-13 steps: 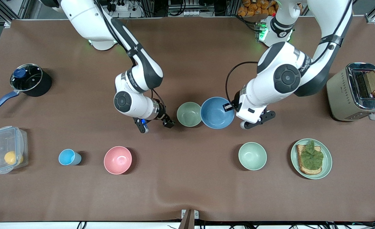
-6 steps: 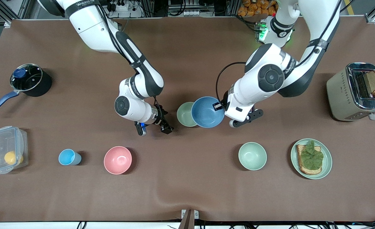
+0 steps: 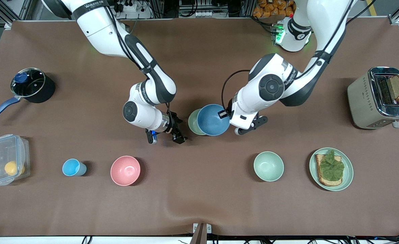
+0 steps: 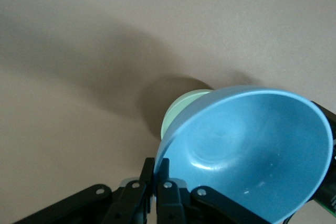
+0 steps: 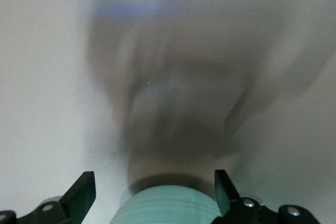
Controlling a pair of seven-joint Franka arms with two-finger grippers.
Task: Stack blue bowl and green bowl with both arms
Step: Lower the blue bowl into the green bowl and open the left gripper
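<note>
Brown table mat (image 3: 199,203) | left gripper (image 4: 156,184) clamps round matte blue plastic bowl (image 3: 213,119), now shifted over dull sage-green bowl (image 3: 193,121) | right gripper (image 3: 165,135) spread wide, empty, beside it | stacking imminent

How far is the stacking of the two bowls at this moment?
Done: the left gripper is shut on the rim of the blue bowl and has it lifted. In hand: the blue bowl hangs partly over the green bowl, which sits on the table, not yet centred. The right gripper is open beside the green bowl, holding nothing. Left: centre the blue bowl, lower it in, release.
</note>
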